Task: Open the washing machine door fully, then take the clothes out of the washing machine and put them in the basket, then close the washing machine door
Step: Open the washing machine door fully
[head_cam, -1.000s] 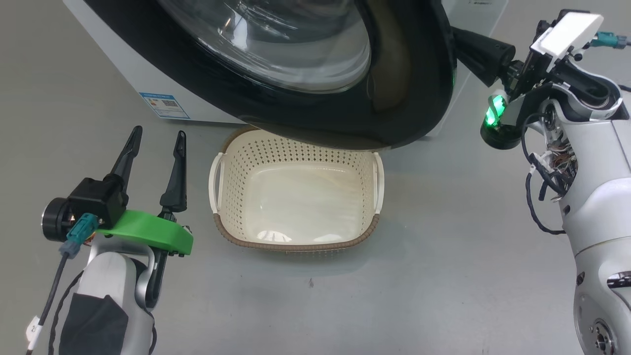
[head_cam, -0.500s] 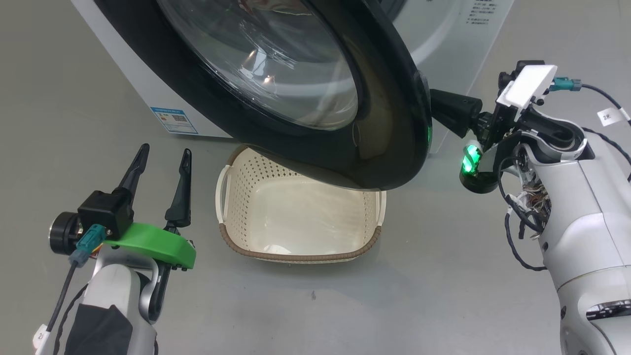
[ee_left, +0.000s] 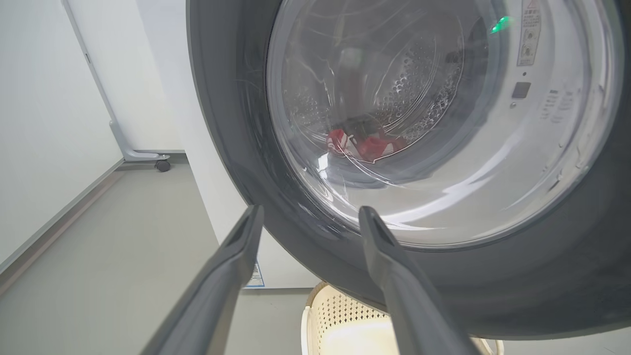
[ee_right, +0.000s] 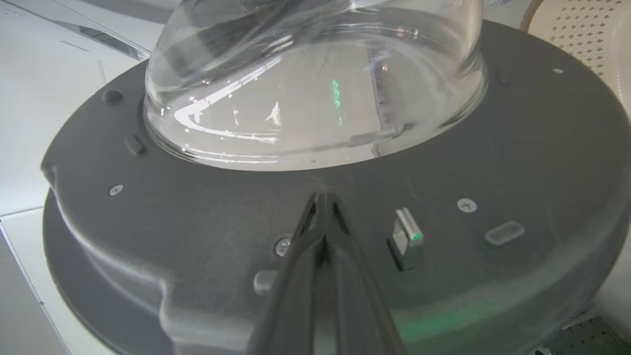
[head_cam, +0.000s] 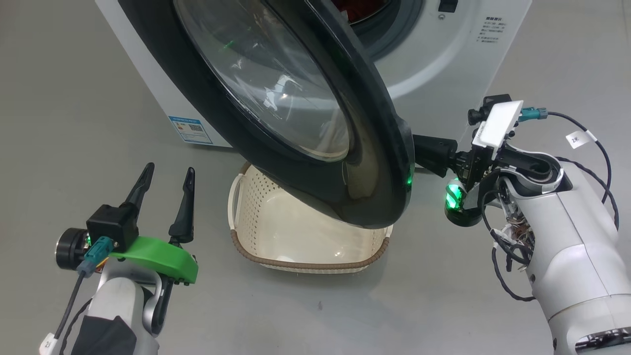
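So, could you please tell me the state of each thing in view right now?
washing machine door, partly open, hanging over the basket.
clothes, inside the washing machine.
basket, empty, on the floor.
left gripper, open, empty.
right gripper, shut, tips at the door's inner face.

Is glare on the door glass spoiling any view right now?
Head view: white streaks and a green glint on the glass-bowled glossy black round door. Left wrist view: soft red clothes show through, warped. Right wrist view: bright glints, green streak.
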Tool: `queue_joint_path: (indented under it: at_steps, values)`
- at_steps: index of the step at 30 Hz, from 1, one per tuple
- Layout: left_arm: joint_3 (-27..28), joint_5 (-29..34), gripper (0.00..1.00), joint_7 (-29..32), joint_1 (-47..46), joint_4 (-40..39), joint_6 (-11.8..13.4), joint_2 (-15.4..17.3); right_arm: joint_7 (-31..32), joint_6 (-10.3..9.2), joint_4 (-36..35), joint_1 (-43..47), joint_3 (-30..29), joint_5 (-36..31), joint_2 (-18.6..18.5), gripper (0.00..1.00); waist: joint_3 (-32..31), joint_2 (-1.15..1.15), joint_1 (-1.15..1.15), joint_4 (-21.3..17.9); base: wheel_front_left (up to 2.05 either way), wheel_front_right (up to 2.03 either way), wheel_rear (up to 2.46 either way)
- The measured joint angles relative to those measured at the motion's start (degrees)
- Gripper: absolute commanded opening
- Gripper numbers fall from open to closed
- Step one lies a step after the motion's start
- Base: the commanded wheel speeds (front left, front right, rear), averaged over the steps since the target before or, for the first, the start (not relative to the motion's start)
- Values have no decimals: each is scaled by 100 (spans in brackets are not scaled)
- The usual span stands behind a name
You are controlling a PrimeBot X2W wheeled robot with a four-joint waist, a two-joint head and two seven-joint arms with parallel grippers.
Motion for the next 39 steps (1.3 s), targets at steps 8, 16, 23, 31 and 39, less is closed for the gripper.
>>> queue_joint_path:
  at_steps: [8, 16, 23, 31, 39]
  values:
    - [-29, 30, 100, 0, 17, 68, 0, -3, 171, 1, -443, 283, 417, 392, 2, 0, -85, 0, 0, 184, 0, 0, 0]
    - [-33, 29, 100, 0, 22, 118, 0, -8, 222, 1, -773, 584, 886, 671, 3, 0, -155, 0, 0, 415, 0, 0, 0]
    - [-31, 29, 100, 0, 49, 204, 0, -11, 213, 1, -1043, 773, 1281, 865, 4, 0, -222, 0, 0, 623, 0, 0, 0]
    - [-31, 14, 100, 0, 136, 283, 3, -24, 91, 1, -1300, 920, 1755, 1103, 1, 0, -277, 0, 0, 876, 0, 0, 0]
    - [-23, 12, 100, 0, 138, 347, 36, -26, -77, 1, -1473, 995, 2074, 1207, 0, 0, -317, 0, 0, 1054, 0, 0, 0]
